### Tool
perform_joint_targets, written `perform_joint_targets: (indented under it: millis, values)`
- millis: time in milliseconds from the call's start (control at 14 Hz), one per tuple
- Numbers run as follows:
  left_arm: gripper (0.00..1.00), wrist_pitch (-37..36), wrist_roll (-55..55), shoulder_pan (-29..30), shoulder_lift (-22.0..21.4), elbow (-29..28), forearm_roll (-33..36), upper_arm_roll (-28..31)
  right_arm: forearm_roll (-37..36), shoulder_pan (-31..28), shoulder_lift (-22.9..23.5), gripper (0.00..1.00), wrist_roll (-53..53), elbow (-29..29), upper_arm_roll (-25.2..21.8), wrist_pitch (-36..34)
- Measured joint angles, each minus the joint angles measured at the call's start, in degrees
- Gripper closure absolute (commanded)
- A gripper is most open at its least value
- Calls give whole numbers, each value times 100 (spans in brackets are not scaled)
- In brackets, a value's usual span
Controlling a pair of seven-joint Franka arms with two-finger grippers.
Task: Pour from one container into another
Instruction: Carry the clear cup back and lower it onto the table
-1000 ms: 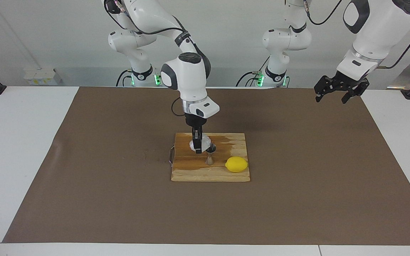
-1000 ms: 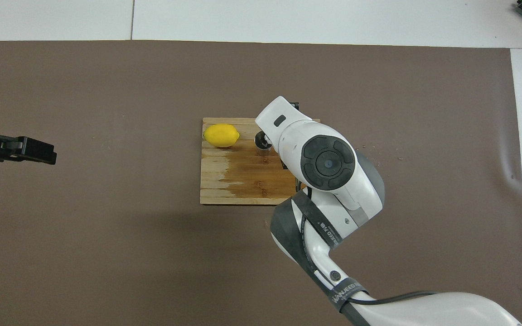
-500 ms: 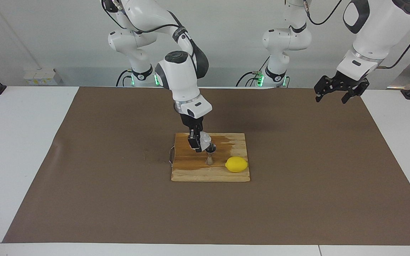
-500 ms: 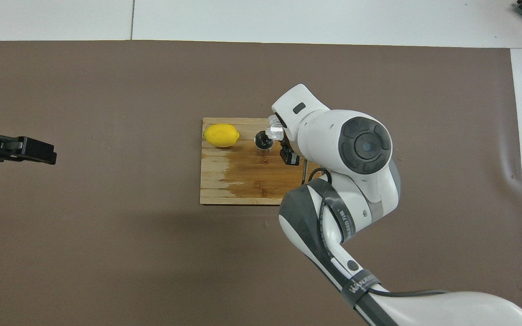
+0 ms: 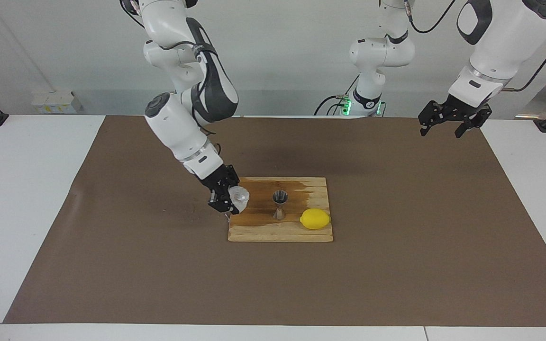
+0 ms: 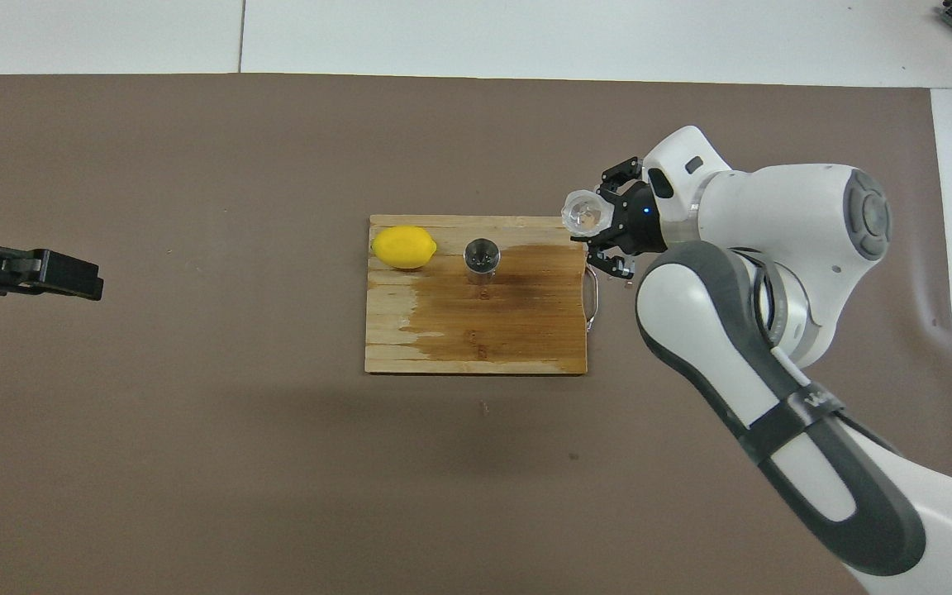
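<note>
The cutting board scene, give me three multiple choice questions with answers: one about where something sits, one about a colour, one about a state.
1. Where does the steel jigger stand?
A. On the wooden cutting board, beside the lemon
B. On the brown mat, off the board
C. In the left end effector

2. What colour is the fruit on the board?
A. Green
B. Yellow
C. Red

3. What is the state of the right end effector?
A. Open over the lemon
B. Shut on the translucent cup
C. Shut on nothing, up near the wall

Answers:
1. A, the jigger stands upright on the board between the lemon and the board's end toward the right arm.
2. B, the lemon is bright yellow.
3. B, its fingers grip the cup over the board's edge, while the left end effector waits open over its end of the table.
</note>
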Motion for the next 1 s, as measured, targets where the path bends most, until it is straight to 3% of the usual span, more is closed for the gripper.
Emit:
perform_joint_targets:
  millis: [357,571,643,714,786,857,929,1000]
  values:
    - [0,0,0,0,0,0,0,0,1592,-723,-190,100,-2212,-1033,-11,-1]
    - [0,0,0,0,0,0,0,0,2006,-1115,-198,97,-3098,-1476,-15,-24]
    - [0,0,0,0,0,0,0,0,2011,-1184,-200,92,-3203,-1605,-15,-27]
    - [0,0,0,0,0,0,0,0,2011,-1215,-199,83,-3270,-1720,-15,-26]
    - [0,0,0,0,0,0,0,0,2011,-1241,-197,63,-3353,-1810,-15,-21]
    - [0,0,0,0,0,0,0,0,2011,-1276,-197,27,-3443,-1868,-15,-21]
    - [0,0,0,0,0,0,0,0,2011,-1322,-197,7,-3495,-1895,-15,-20]
    - [0,0,0,0,0,0,0,0,2011,-1372,-197,0,-3511,-1898,-16,-20]
